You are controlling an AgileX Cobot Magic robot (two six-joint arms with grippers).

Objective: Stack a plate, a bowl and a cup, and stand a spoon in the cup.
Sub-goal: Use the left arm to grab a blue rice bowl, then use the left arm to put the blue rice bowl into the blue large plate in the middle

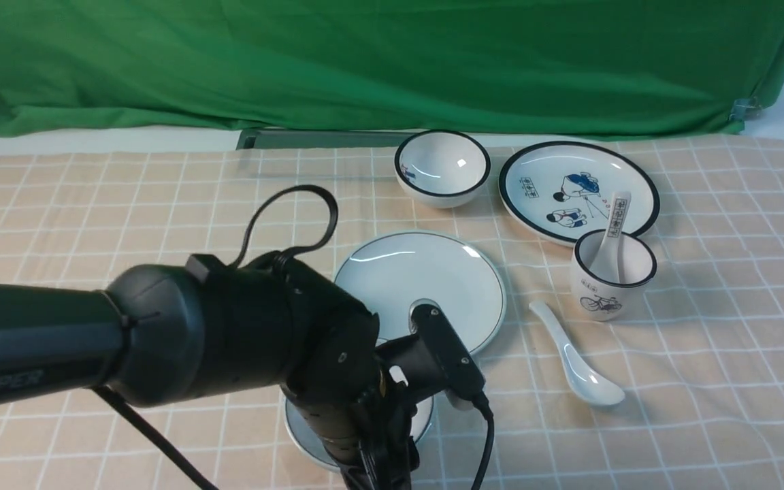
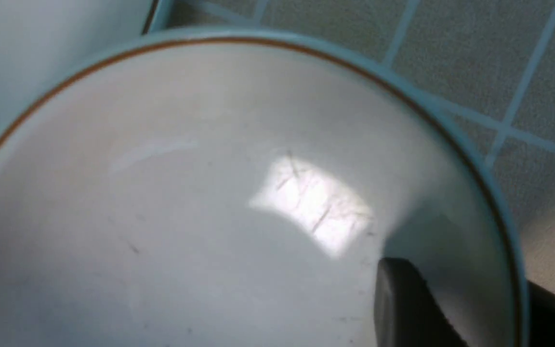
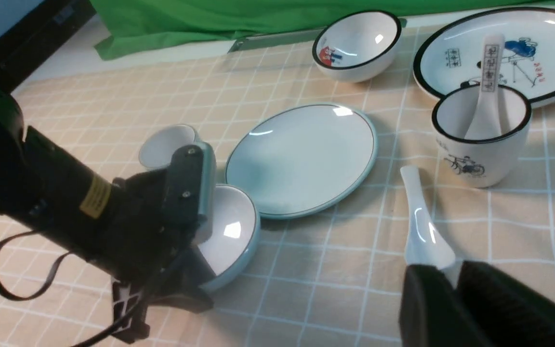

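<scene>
The plain bowl (image 2: pixel 210 193) sits low at the table's near middle, mostly hidden under my left arm in the front view (image 1: pixel 300 435). My left gripper (image 2: pixel 465 279) is closing on its rim, one finger inside and one outside; I cannot tell whether the bowl is lifted. The plain plate (image 1: pixel 419 286) lies just beyond it. The plain cup (image 3: pixel 164 147) stands beside the bowl and is hidden in the front view. The plain white spoon (image 1: pixel 576 357) lies flat to the right of the plate. My right gripper (image 3: pixel 455 272) is shut and empty, short of the spoon.
At the back right stand a black-rimmed bowl (image 1: pixel 442 167), a cartoon plate (image 1: pixel 579 190) and a bicycle cup (image 1: pixel 613 272) holding a printed spoon (image 1: pixel 616 218). Green cloth (image 1: pixel 392 61) hangs behind the checked tablecloth. My left arm (image 1: pixel 160 333) crosses the near left.
</scene>
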